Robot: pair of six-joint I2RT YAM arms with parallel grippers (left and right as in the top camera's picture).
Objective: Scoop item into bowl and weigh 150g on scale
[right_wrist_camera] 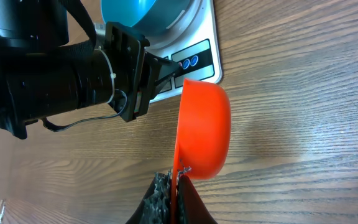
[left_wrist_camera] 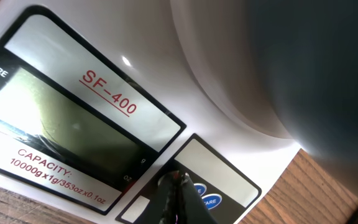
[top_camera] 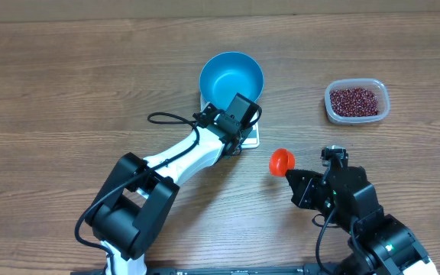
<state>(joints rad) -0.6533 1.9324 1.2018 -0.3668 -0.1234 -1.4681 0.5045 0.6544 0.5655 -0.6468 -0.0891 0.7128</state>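
The blue bowl stands on the white scale. My left gripper is shut, with its tips down on the scale's button panel, beside two blue buttons. The display looks blank. The bowl fills the upper right of the left wrist view as a dark blur. My right gripper is shut on the flat handle of an orange scoop, held on edge above the table right of the scale; the scoop's cup looks empty. The red-brown beans lie at the far right.
A clear plastic tub holds the beans at the right. The left arm reaches across from the front left towards the scale, and its black cable loops over the wooden table.
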